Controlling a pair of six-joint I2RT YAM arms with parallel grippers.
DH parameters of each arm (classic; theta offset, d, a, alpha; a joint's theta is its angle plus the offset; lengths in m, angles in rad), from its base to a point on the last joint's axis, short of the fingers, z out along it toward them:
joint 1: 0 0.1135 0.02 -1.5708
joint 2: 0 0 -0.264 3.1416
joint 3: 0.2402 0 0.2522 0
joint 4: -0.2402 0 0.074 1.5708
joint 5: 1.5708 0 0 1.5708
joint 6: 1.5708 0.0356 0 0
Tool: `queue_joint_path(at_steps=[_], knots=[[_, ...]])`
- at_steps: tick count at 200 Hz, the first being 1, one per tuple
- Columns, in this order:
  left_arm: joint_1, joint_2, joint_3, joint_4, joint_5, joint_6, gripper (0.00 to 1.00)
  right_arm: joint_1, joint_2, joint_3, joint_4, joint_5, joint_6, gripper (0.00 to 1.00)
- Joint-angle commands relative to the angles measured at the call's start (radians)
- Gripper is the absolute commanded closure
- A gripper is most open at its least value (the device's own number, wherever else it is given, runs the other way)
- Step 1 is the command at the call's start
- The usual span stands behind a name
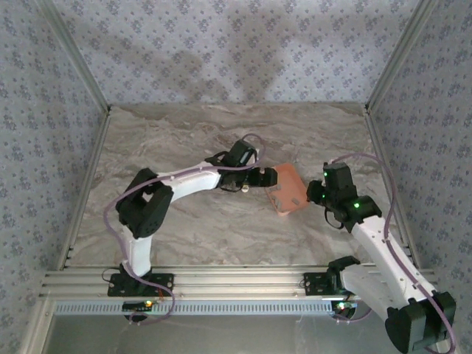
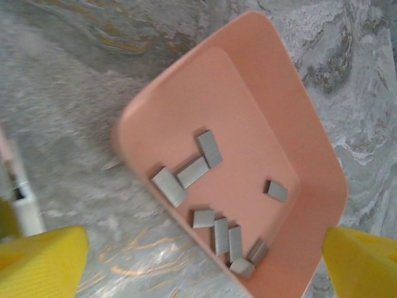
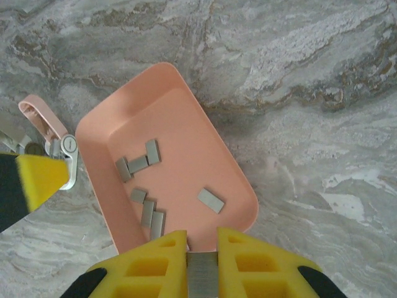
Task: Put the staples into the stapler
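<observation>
In right wrist view, right gripper (image 3: 201,248) pinched a staple strip (image 3: 201,277) at tray's (image 3: 186,139) 6 o'clock, stapler (image 3: 65,146) lay at 9 o'clock, left gripper (image 2: 203,257) gaped beside the stapler

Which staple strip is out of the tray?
The strip pinched by the right gripper; the others all lie loose inside the salmon tray.

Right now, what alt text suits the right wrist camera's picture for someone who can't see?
The right gripper pinches a grey staple strip by the near end of a salmon tray holding more loose strips. The small pink stapler lies open left of it.
</observation>
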Motion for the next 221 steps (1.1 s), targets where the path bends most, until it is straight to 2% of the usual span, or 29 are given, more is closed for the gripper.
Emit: queue_joint_path(at_steps=[1,81,126,170,221], knots=[[-0.012,0.045,0.056,0.016,0.037,-0.028,0.04,-0.007,-0.010,-0.016,-0.035,-0.015,-0.014,0.84],[-0.026,0.182,0.221,0.049,0.089,-0.051,0.04,-0.005,-0.018,-0.015,-0.017,-0.021,0.006,0.84],[-0.023,0.170,0.277,-0.005,0.098,-0.005,0.04,0.011,-0.008,-0.019,-0.011,-0.035,0.055,0.84],[0.030,-0.009,0.143,-0.009,0.031,0.029,0.04,0.080,0.043,0.002,0.025,0.028,0.092,0.84],[0.131,-0.345,-0.166,-0.013,-0.146,0.040,0.02,0.243,0.183,0.050,0.127,0.146,0.107,0.84]])
